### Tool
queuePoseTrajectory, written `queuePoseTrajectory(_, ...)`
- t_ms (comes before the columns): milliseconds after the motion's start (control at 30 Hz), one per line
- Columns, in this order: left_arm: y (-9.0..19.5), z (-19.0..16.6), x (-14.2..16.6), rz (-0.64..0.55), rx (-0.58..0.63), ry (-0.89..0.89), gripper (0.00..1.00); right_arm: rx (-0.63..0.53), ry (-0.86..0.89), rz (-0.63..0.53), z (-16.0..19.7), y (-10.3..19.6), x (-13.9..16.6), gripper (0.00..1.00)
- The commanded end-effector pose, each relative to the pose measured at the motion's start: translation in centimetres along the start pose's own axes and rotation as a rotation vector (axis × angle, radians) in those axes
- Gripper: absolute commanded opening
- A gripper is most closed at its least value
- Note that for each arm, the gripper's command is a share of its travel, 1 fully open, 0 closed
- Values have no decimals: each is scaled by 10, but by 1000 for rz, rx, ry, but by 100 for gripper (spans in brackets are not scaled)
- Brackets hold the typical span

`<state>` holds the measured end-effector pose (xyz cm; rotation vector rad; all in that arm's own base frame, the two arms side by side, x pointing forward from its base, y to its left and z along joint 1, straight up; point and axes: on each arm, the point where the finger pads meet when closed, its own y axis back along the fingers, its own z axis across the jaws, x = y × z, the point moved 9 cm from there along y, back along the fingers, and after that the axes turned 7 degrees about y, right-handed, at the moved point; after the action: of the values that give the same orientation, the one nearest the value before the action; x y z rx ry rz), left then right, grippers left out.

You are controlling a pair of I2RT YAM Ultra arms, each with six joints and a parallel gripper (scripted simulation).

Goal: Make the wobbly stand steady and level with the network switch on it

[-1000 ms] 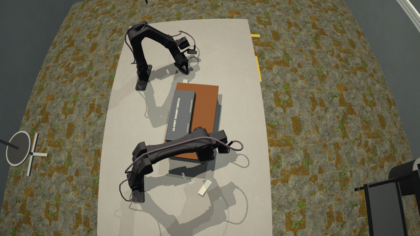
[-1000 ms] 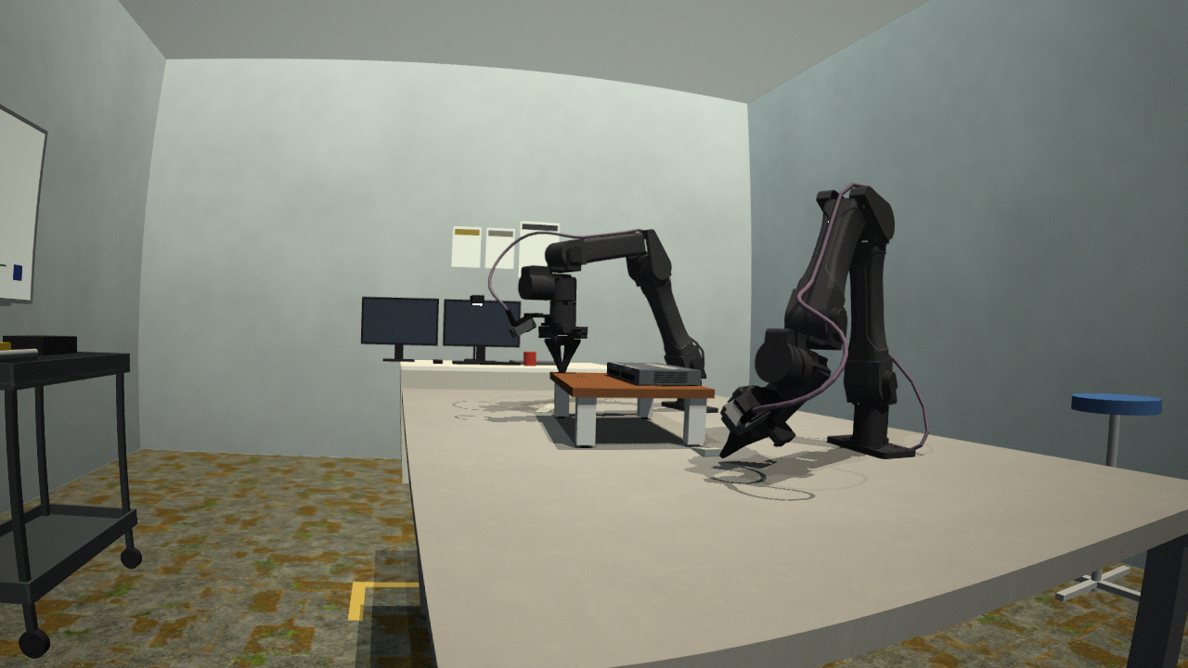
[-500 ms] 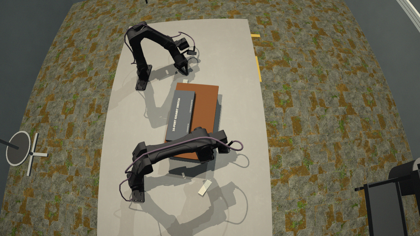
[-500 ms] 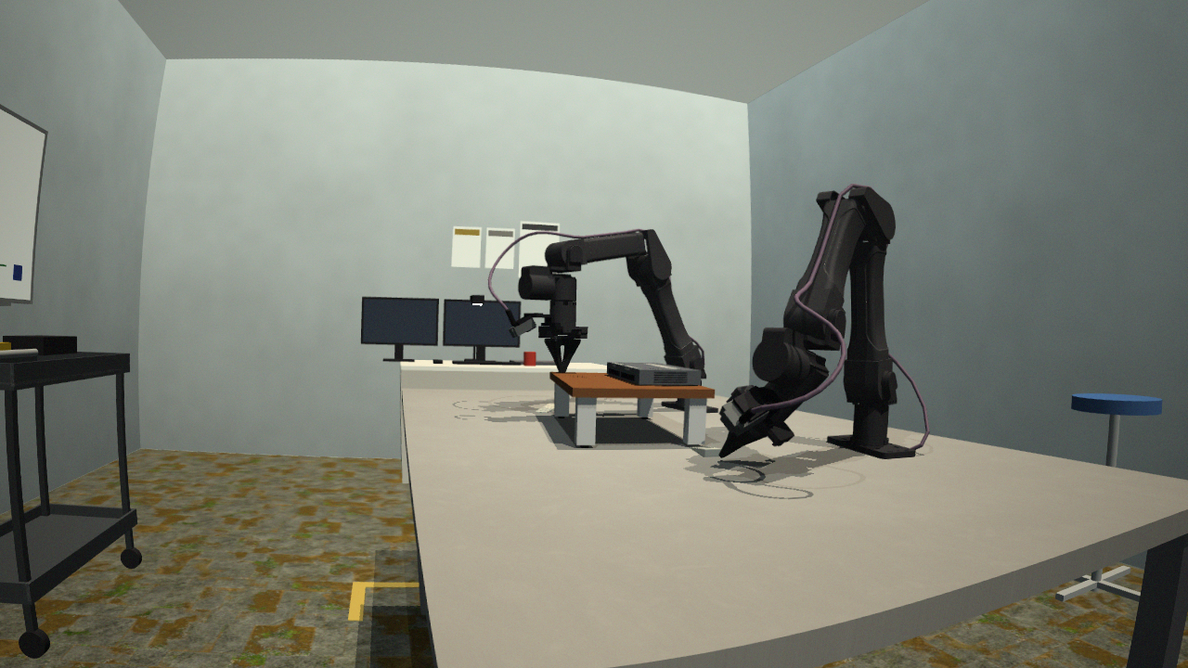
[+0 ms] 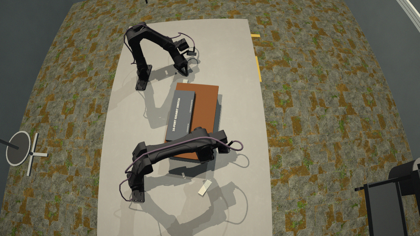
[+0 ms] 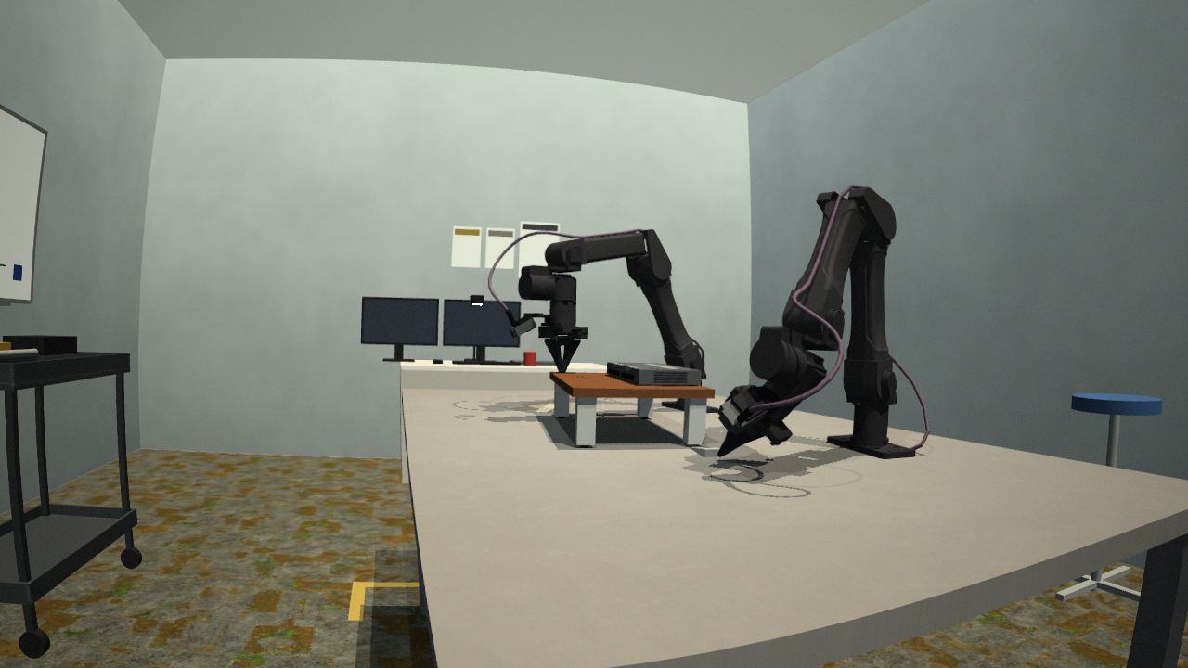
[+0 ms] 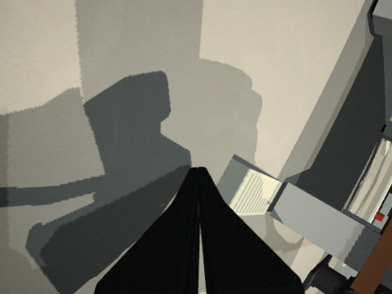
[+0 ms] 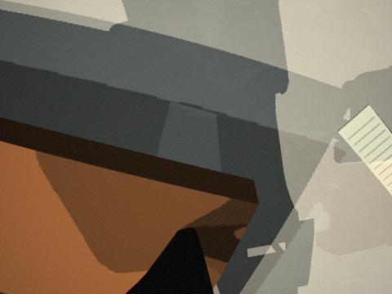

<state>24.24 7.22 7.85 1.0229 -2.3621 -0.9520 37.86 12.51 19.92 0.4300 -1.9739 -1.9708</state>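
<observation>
The orange-topped stand point(image 5: 205, 105) point(image 6: 586, 383) point(image 8: 24, 204) bears the grey network switch point(image 5: 181, 114) point(image 6: 653, 374) along one long side. One ribbed pale wedge point(image 5: 185, 81) point(image 7: 255, 192) lies at the foot of a grey leg point(image 6: 694, 421) point(image 7: 318, 220); whether it reaches under the leg is unclear. Another wedge point(image 5: 204, 187) point(image 8: 369, 140) lies loose off the opposite end. My left gripper point(image 5: 186, 75) point(image 6: 722, 453) point(image 7: 198, 177) is shut and empty, low beside the first wedge. My right gripper point(image 6: 561, 370) point(image 8: 189, 238) is shut, tips at or just above a stand corner; contact is unclear.
The right forearm point(image 5: 176, 146) crosses over the stand's end and hides part of it in the top view. The table point(image 5: 235, 58) point(image 6: 581, 540) has its long edge beyond the stand. A cart point(image 6: 66, 366) and a blue stool point(image 6: 1116, 404) stand off the table.
</observation>
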Motion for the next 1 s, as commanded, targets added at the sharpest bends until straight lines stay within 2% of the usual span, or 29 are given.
queuePoseTrajectory(0, -1, -2, 7, -8, 13, -18, 0, 1, 6, -1, 3, -4, -1, 0)
queuePoseTrajectory(700, -2, -12, 7, -21, 28, -46, 0, 1, 6, -1, 3, -4, -1, 0)
queuePoseTrajectory(767, -6, -4, 15, -11, 1, -16, 0, 1, 6, -1, 3, -4, -1, 0)
queuePoseTrajectory(967, -7, -6, 16, -12, 7, -17, 0, 1, 6, -1, 3, -4, -1, 0)
